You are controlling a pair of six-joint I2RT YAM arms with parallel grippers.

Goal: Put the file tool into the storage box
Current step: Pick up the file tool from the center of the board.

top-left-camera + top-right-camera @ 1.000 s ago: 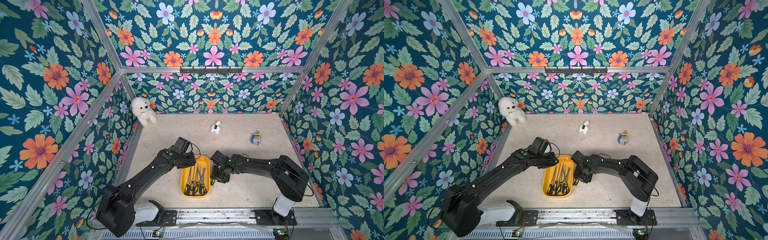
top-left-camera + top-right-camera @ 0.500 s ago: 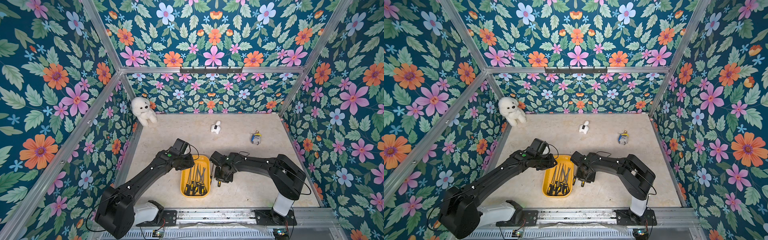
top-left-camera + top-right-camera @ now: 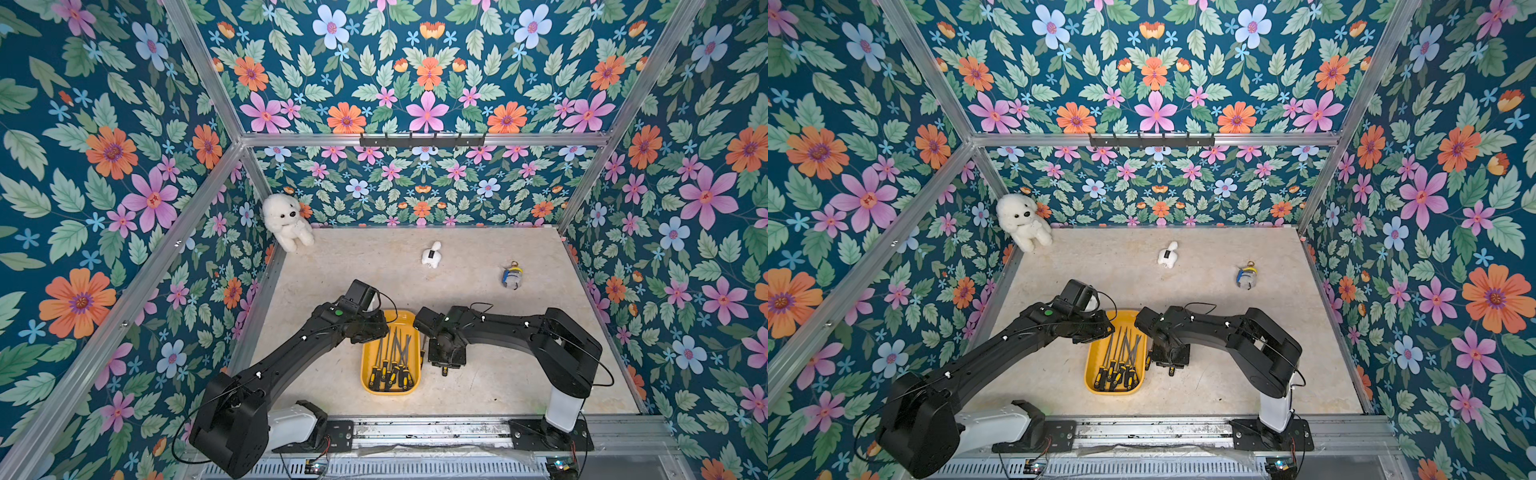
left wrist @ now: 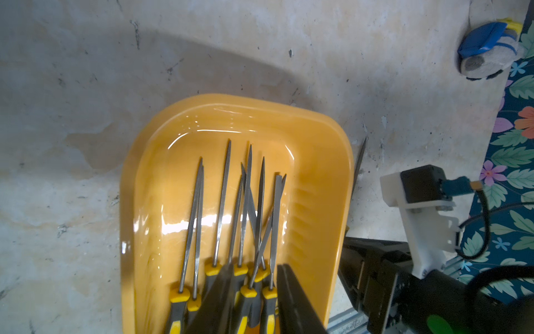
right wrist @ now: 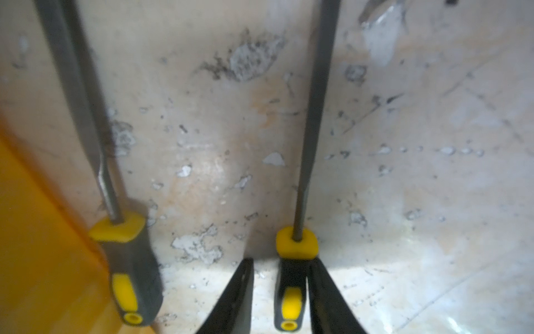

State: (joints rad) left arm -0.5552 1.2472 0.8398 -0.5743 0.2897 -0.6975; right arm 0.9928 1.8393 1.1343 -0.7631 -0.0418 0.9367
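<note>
Nearest, the yellow box (image 3: 390, 391) lay on the counter (image 3: 498, 386), its long axis running near to far; the files (image 3: 390, 365) in it lay handles near, tips far; just outside its right wall a spare file (image 5: 86, 115) lay parallel to it. Right of that, apart from the box, the file (image 5: 310, 144) lay on the counter the same way, with its handle near and its tip toward the back wall. The right hand (image 5: 281, 261) straddled its handle, jaws narrow; one finger (image 5: 326, 295) touched the grip and the other stood off with a gap, so nothing was clamped. The left hand (image 4: 255, 266) hung over the box's files, jaws narrowly apart, gripping nothing I could see. Farther back sat a small white toy (image 3: 431, 254) and a blue charm (image 3: 512, 276); a white plush (image 3: 286, 220) sat in the far left corner.
</note>
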